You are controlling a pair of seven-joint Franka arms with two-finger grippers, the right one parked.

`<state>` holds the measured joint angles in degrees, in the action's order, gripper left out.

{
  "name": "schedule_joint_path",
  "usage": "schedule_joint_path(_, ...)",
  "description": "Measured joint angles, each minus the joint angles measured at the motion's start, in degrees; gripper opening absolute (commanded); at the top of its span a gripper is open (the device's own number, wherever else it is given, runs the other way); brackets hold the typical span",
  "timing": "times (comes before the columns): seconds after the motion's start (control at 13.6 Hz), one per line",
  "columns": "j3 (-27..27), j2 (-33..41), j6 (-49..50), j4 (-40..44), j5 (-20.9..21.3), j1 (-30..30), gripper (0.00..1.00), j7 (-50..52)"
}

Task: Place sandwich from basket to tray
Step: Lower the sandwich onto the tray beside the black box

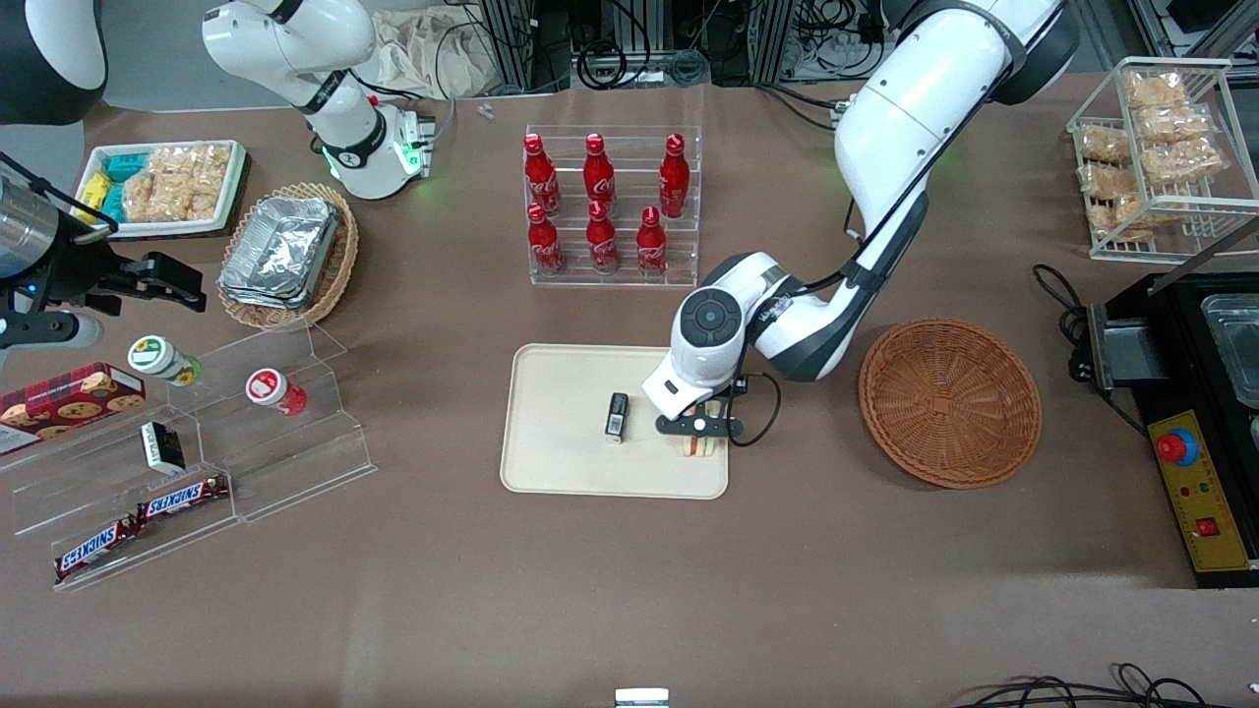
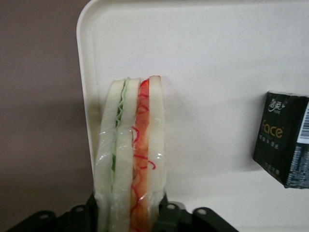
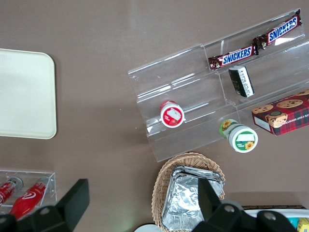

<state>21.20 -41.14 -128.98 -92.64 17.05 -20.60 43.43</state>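
The sandwich (image 2: 130,159), white bread with green and orange-red filling in clear wrap, stands on edge between my fingers (image 2: 166,212). My gripper (image 1: 697,433) is shut on it, low over the cream tray (image 1: 561,462), at the corner nearest the basket and the front camera. A sliver of the sandwich (image 1: 696,448) shows below the gripper. I cannot tell whether it touches the tray (image 2: 217,58). A small black box (image 1: 617,416) lies on the tray beside the gripper, also seen close up as the black box (image 2: 285,140). The round reddish-brown basket (image 1: 949,401) holds nothing.
A clear rack of red cola bottles (image 1: 610,206) stands farther from the front camera than the tray. Toward the parked arm's end are a tan oval basket with foil containers (image 1: 285,251) and clear stepped shelves with snacks (image 1: 197,462). A wire snack rack (image 1: 1161,157) and a black machine (image 1: 1200,393) sit toward the working arm's end.
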Motion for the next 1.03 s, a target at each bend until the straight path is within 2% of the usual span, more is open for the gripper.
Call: schedule_joint_path(1.03,-0.21,-0.24,-0.48,1.00,0.00,0.19,0.99,0.26)
